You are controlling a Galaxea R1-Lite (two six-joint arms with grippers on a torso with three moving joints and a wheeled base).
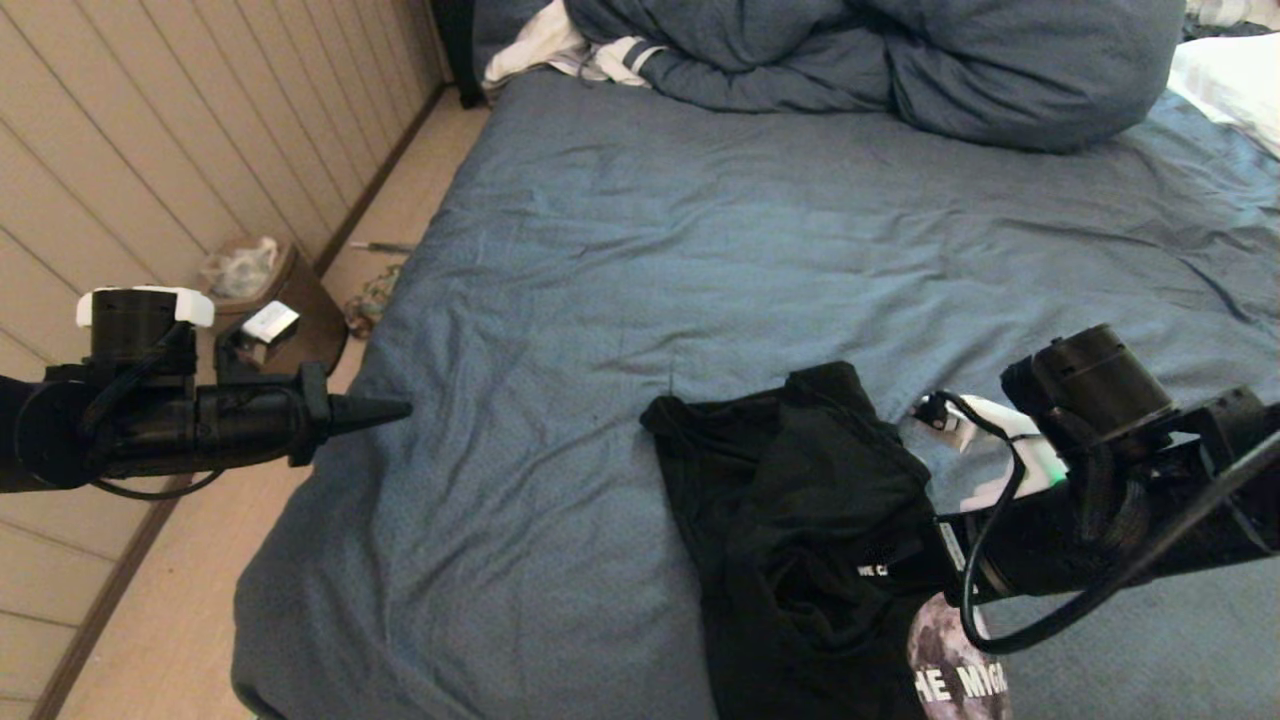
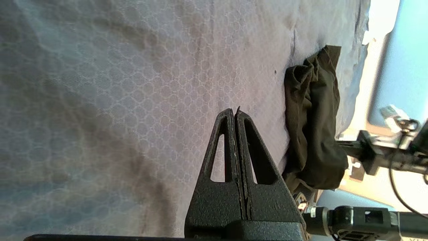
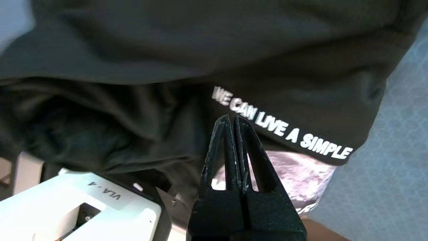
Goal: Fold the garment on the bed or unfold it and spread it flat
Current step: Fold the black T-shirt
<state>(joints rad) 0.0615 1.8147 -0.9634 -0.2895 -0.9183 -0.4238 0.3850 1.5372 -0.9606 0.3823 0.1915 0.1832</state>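
The garment (image 1: 800, 530), a black T-shirt, lies crumpled near the front right of the bed (image 1: 700, 250). Part of its moon print (image 1: 945, 650) and white lettering (image 3: 281, 125) shows under a folded-over layer. My right gripper (image 3: 232, 117) is shut just above the shirt (image 3: 167, 67) beside the lettering, with no cloth seen between its jaws. In the head view its fingers are lost against the black cloth. My left gripper (image 1: 405, 408) is shut and empty over the bed's left edge, well apart from the shirt (image 2: 312, 134); its tips (image 2: 234, 110) hang above bare sheet (image 2: 100, 100).
A bulky blue duvet (image 1: 900, 60) is heaped at the far end, with white striped clothing (image 1: 560, 50) beside it and a white pillow (image 1: 1230, 80) at the far right. A brown bin (image 1: 270, 300) stands on the floor by the panelled wall, left of the bed.
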